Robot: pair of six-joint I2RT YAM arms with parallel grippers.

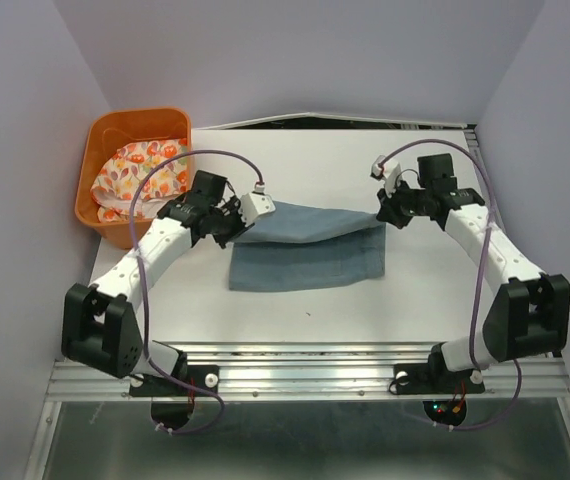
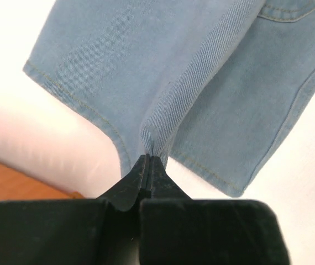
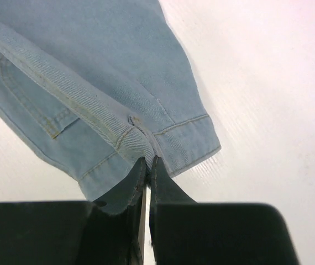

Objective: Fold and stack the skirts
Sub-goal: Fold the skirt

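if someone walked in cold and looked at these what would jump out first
The light blue denim skirt in the middle of the table, its far edge pinched by the left gripper and the right gripper and raised above the rest. Next comes the bright orange basket at the far left, with the floral skirt crumpled inside.

Robot lab test cell: plain lilac walls [image 1: 20, 150] box in a white table [image 1: 415, 300]; two arms [image 1: 155, 250] sit bolted to an aluminium rail [image 1: 305, 375].
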